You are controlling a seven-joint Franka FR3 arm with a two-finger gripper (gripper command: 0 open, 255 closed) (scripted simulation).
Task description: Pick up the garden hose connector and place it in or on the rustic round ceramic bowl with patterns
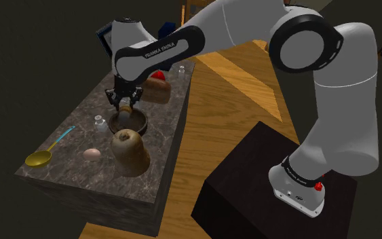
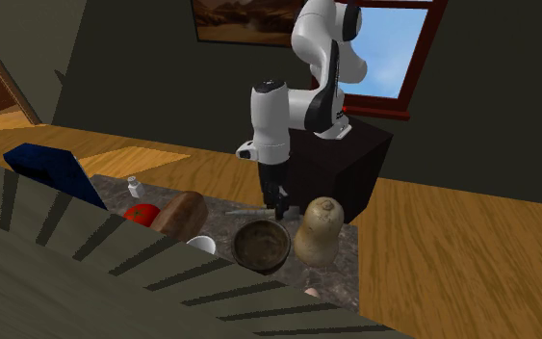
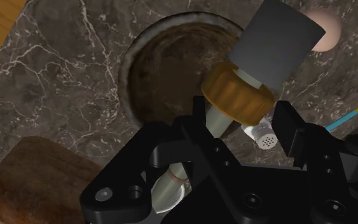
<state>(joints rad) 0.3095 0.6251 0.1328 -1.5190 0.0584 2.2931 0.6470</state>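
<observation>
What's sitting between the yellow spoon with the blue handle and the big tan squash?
A small pinkish egg lies on the dark marble counter between the yellow, blue-handled spoon and the tall tan squash. The shoulder view shows it.

Dim, even light is lying over the dark marbled stone tabletop point(image 1: 165, 117) in the shoulder view, while a bright wedge is falling across the wooden floor point(image 1: 250, 85). The white robot arm point(image 1: 338, 102) is catching the strongest light. In the second exterior view a red-framed window point(image 2: 399, 43) is glowing with blue sky. In the wrist view the black gripper point(image 3: 240, 127) is showing only faint highlights. The grey garden hose connector with an orange ring point(image 3: 238, 95) is standing out warmly against the brown round bowl point(image 3: 165, 76), whose hollow is lying in shadow.
</observation>
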